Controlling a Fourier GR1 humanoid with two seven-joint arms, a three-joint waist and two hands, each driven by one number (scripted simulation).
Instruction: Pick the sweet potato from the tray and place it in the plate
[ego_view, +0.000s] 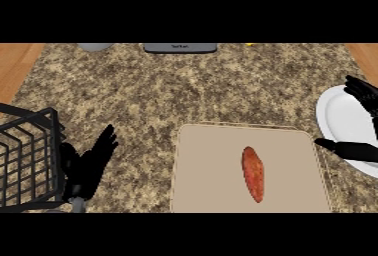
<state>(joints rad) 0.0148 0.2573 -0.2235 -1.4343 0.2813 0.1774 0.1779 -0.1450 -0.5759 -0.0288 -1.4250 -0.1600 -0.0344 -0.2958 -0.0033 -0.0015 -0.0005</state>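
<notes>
A long orange-red sweet potato (253, 173) lies lengthwise in the middle of a beige tray (210, 165) at the lower centre. A white plate (341, 117) sits at the right edge, partly cut off by the view. My right hand (362, 125) hovers over the plate, open, fingers spread at the top and thumb pointing left toward the tray's right rim. It is right of the sweet potato and apart from it. My left hand (87, 167) rests open at the lower left, fingers up, between the basket and the tray.
A black wire basket (26, 160) stands at the left edge, touching distance from my left hand. A dark flat device (180, 47) and a grey round object (96, 46) sit at the counter's far edge. Speckled granite counter (184, 90) lies beyond the tray.
</notes>
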